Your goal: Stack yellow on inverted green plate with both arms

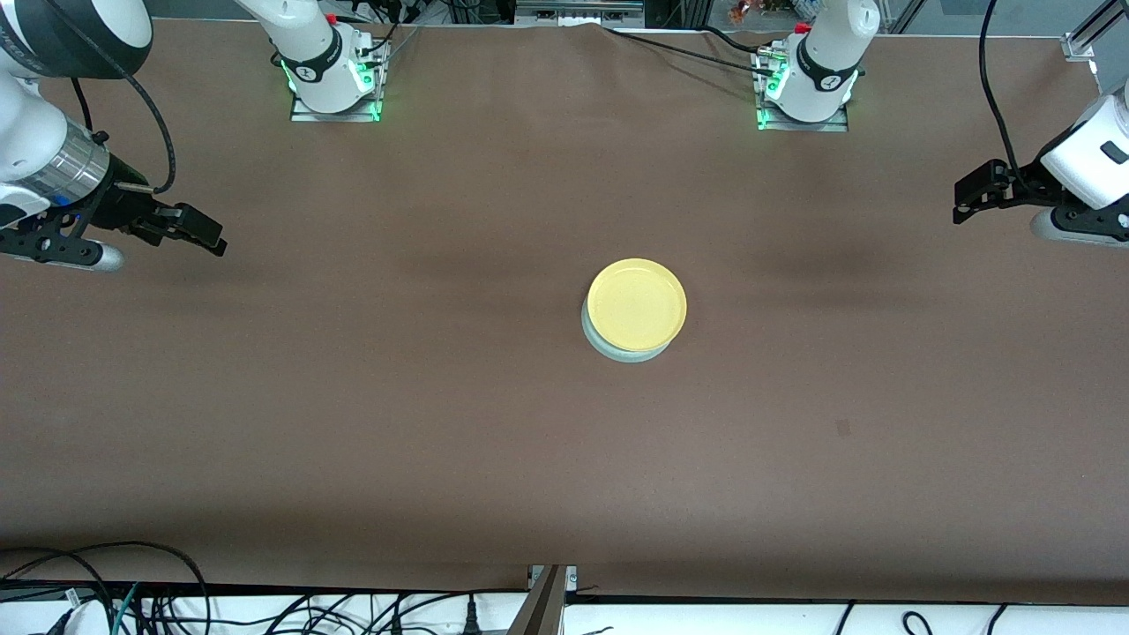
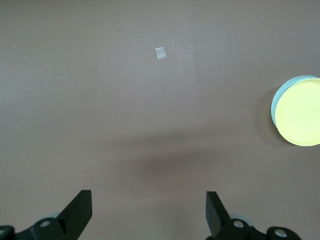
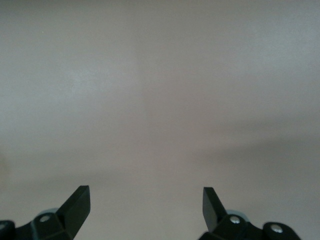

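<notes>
The yellow plate [image 1: 637,304] sits rim up on top of the pale green plate [image 1: 617,347] near the table's middle; only a crescent of the green plate shows under it. Both show in the left wrist view, the yellow plate [image 2: 300,111] over the green plate's rim [image 2: 276,101]. My left gripper [image 1: 966,198] is open and empty, up in the air over the left arm's end of the table [image 2: 148,210]. My right gripper [image 1: 207,234] is open and empty over the right arm's end [image 3: 146,207]. Neither touches the plates.
The brown table cover [image 1: 353,397] is bare apart from a small pale square mark [image 1: 842,428], also in the left wrist view [image 2: 160,52]. The arm bases [image 1: 335,75] [image 1: 807,88] stand along the edge farthest from the front camera. Cables [image 1: 132,600] lie past the nearest edge.
</notes>
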